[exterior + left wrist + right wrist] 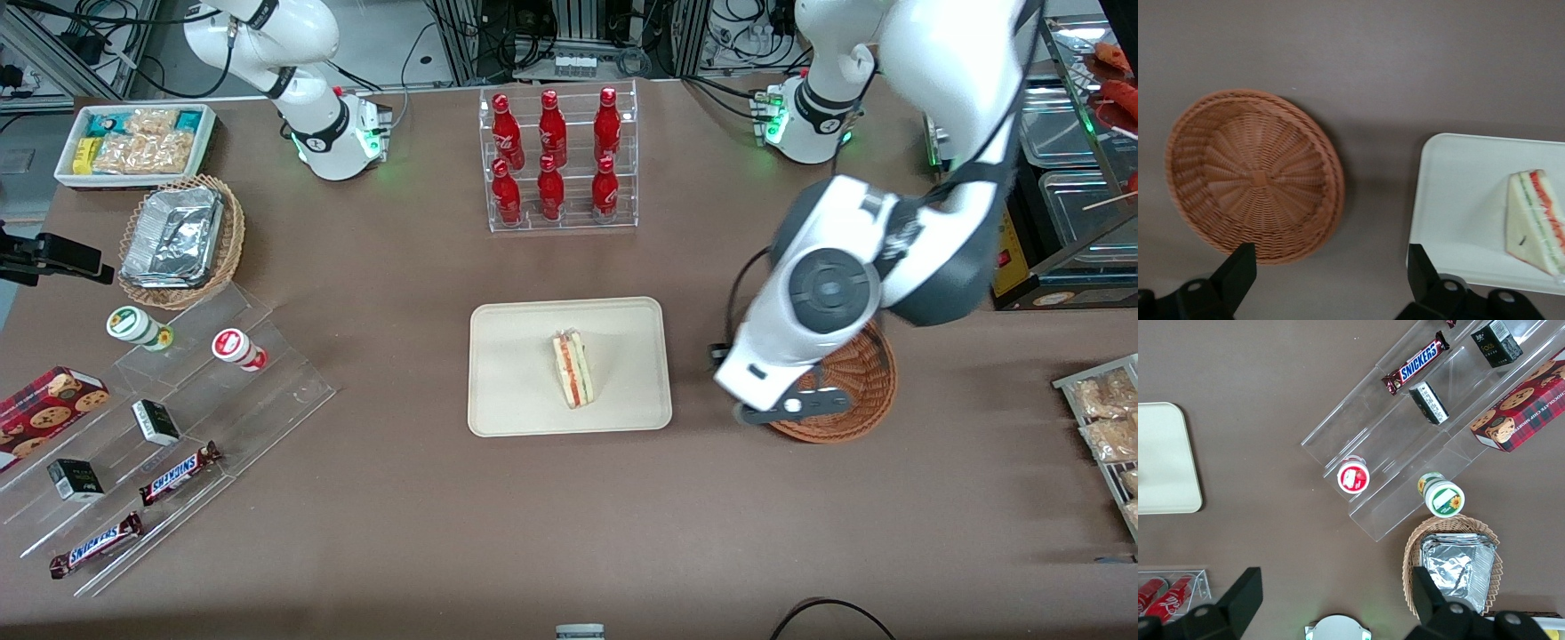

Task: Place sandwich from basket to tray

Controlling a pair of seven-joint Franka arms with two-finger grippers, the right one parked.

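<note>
One sandwich [573,370] lies on the tray [507,373], cut edge up, near the tray's middle. My gripper [1331,273] hangs above bare table between basket [1251,177] and tray, fingers [1238,267] spread wide, holding nothing. Farther from the front camera, six red bottles [556,156] stand in a clear rack.

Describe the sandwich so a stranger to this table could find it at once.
Start at the rack of red bottles; nearer the front camera lies a cream tray, and the sandwich rests on it. It is the only thing there: a pale wedge with red filling. The open gripper hovers above bare table between the empty wicker basket and the tray.
</note>
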